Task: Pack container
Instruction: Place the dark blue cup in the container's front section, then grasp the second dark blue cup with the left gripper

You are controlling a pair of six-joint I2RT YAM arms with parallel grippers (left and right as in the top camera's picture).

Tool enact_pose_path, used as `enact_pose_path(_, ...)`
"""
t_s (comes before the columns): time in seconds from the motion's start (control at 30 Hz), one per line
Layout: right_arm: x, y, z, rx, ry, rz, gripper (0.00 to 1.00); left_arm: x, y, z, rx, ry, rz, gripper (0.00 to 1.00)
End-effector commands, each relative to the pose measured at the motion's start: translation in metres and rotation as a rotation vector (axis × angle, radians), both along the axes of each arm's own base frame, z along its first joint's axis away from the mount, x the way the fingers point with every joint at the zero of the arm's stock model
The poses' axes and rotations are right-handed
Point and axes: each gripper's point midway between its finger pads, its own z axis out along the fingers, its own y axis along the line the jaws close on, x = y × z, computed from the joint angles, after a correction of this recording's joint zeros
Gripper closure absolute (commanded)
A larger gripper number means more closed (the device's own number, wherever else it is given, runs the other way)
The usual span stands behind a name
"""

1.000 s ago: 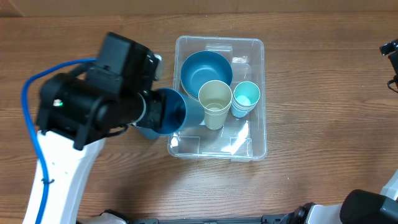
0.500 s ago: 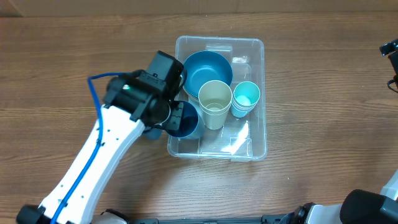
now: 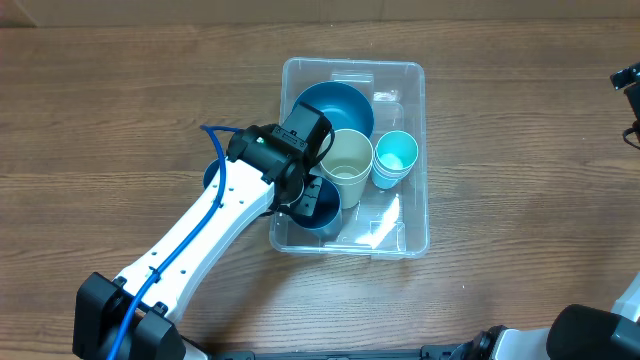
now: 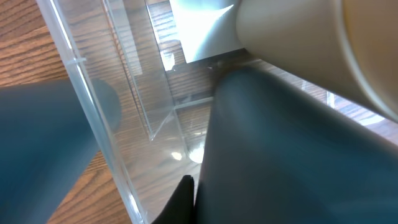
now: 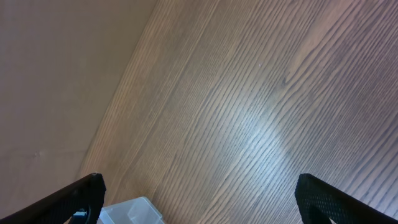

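Note:
The clear plastic container stands mid-table; its wall shows in the left wrist view and a corner shows in the right wrist view. Inside are a blue bowl, a cream cup and stacked teal cups. My left gripper is shut on a dark blue cup and holds it inside the container's front left corner, beside the cream cup. The cup fills the lower right part of the left wrist view. My right gripper is open and empty, far right of the container.
Another blue thing sits on the wooden table just left of the container, mostly hidden by my left arm; it shows blurred outside the wall in the left wrist view. Bare wood surrounds the container.
My left gripper has moved right and down with the dark blue cup, from outside the container's left wall to inside its front left corner. The right arm has not moved.

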Motion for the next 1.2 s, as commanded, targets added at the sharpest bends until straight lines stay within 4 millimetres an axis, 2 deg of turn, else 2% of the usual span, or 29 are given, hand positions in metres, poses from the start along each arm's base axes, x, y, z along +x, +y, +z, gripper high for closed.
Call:
enact_pose_path(0.0,-0.002,0.0,0.005,-0.006,-0.014,-0.007,0.0,0.002,0.0,-0.001,0.007,-0.007,0.026,0.88)
enact_pose_path(0.07,-0.002,0.0,0.005,-0.006,-0.014,-0.007,0.0,0.001,0.001,-0.001,0.007,-0.003,0.037,0.86)
enact_pose_path(0.13,-0.002,0.0,0.005,-0.006,-0.014,-0.007,0.0,0.001,0.001,0.002,0.006,-0.003,0.044,0.78)
enact_pose_path(0.23,-0.002,0.0,0.005,-0.006,-0.014,-0.007,0.0,0.004,-0.001,0.022,-0.005,-0.019,0.044,0.68)
enact_pose_path(0.27,-0.002,0.0,0.005,-0.006,-0.014,-0.007,0.0,0.007,-0.002,0.046,-0.015,-0.044,0.045,0.66)
enact_pose_path(0.37,-0.002,0.0,0.005,-0.006,-0.014,-0.007,0.0,0.014,0.003,0.084,-0.007,-0.108,0.061,0.6)
enact_pose_path(0.43,-0.002,0.0,0.005,-0.006,-0.014,-0.007,0.0,0.017,0.018,0.123,0.025,-0.184,0.092,0.49)
enact_pose_path(0.47,-0.002,0.0,0.005,-0.006,-0.014,-0.007,0.0,0.017,0.029,0.136,0.049,-0.211,0.125,0.45)
enact_pose_path(0.53,-0.002,0.0,0.005,-0.006,-0.014,-0.007,0.0,0.018,0.055,0.153,0.107,-0.242,0.197,0.39)
enact_pose_path(0.6,-0.002,0.0,0.005,-0.006,-0.014,-0.007,0.0,0.017,0.085,0.158,0.154,-0.227,0.274,0.35)
enact_pose_path(0.73,-0.002,0.0,0.005,-0.006,-0.014,-0.007,0.0,0.021,0.127,0.14,0.136,-0.128,0.411,0.32)
enact_pose_path(0.83,-0.002,0.0,0.005,-0.006,-0.014,-0.007,0.0,0.019,0.162,0.115,0.157,-0.042,0.525,0.32)
enact_pose_path(1.0,-0.002,0.0,0.005,-0.006,-0.014,-0.007,0.0,0.028,0.165,0.066,0.084,0.037,0.498,0.33)
enact_pose_path(1.17,-0.002,0.0,0.005,-0.006,-0.014,-0.007,0.0,0.025,0.155,0.007,0.051,0.103,0.436,0.34)
